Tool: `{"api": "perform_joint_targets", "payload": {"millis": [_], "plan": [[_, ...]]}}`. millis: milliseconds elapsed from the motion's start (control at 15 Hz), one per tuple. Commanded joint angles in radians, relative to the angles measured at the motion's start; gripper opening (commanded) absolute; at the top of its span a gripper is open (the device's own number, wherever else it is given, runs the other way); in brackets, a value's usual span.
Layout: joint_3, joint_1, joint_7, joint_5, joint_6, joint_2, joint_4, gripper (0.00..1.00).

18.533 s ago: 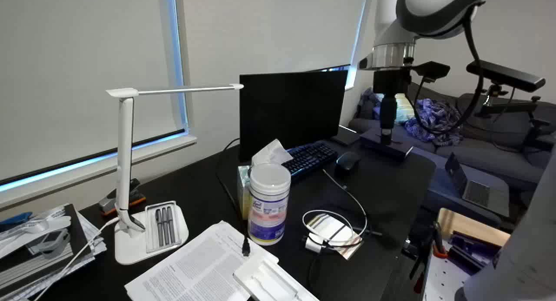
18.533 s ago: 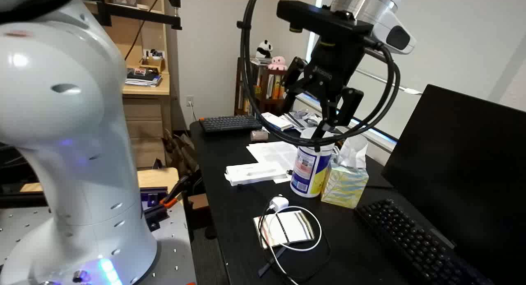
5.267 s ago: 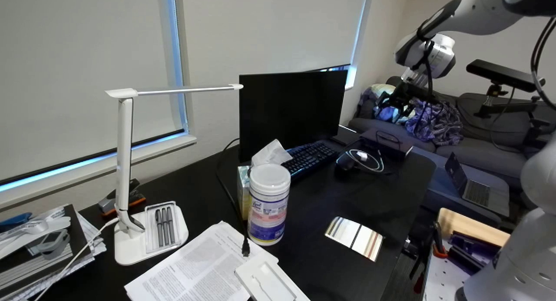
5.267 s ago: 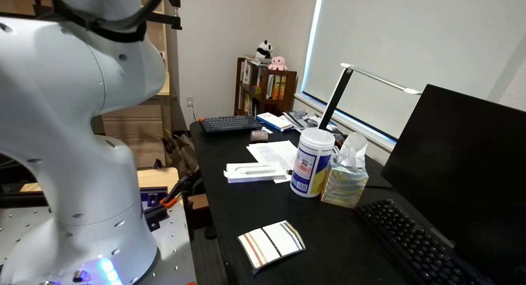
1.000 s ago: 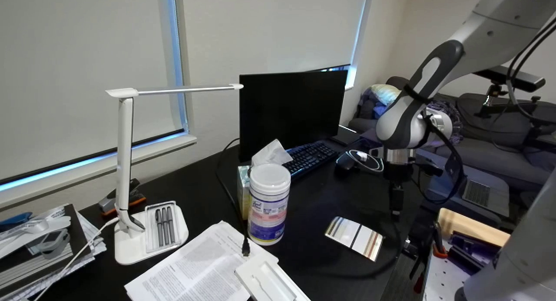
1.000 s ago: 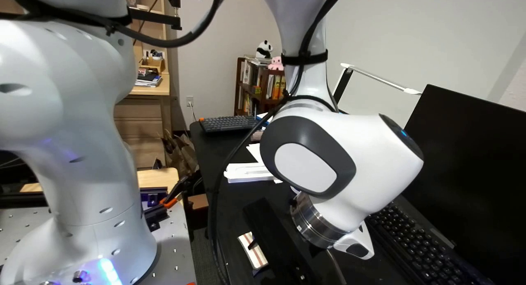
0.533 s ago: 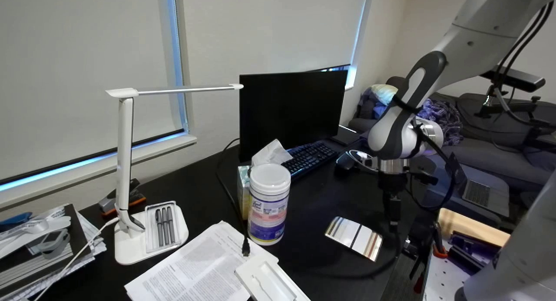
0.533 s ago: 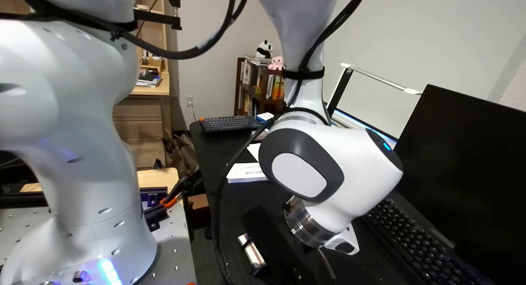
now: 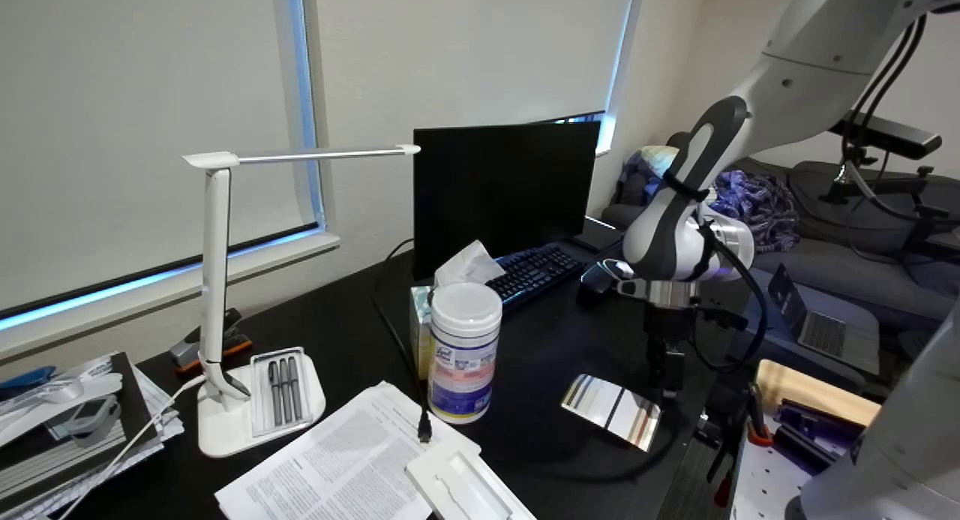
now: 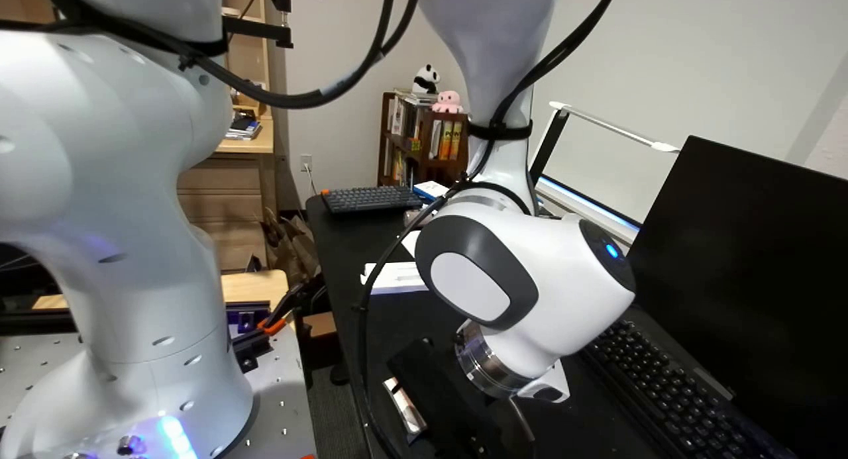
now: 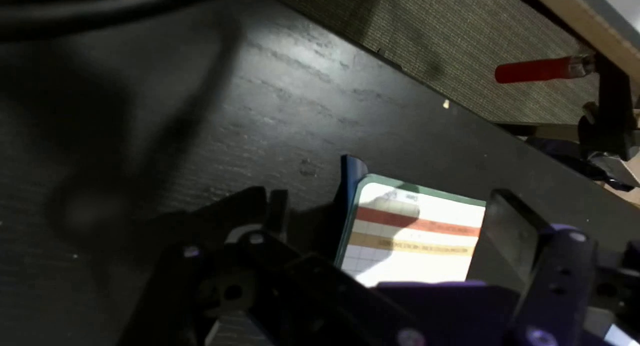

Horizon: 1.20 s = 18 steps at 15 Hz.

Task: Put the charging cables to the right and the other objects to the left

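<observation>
Desk (image 9: 540, 340) beneath downturned pincer (image 11: 392, 213) (jaws apart).

On the worktop (image 9: 551, 355), a wipes canister (image 9: 465, 355) stands upright just beside a tissue box (image 9: 421, 336). A white lamp (image 9: 215, 265) holds pens (image 9: 286, 391) on its base; a keyboard (image 9: 535, 273) lies before the monitor (image 9: 506, 193).

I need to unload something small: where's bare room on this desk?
Bare desk: between the wipes canister, monitor keyboard and striped item; also between the desk lamp, papers and black cord. Crowded: at the striped item, by the open gripper, and by the mouse and white cable.
</observation>
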Motion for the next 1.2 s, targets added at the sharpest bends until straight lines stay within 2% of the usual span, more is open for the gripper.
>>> {"api": "perform_joint_targets", "payload": {"millis": [0,400,1133], "plan": [[0.042,-0.041,-0.122,0.093,0.030,0.018,0.000,1.00],[0.048,-0.053,-0.203,0.165,-0.006,0.046,0.032,1.00],[0.075,-0.042,-0.234,0.231,-0.039,0.061,0.047,1.00]]}}
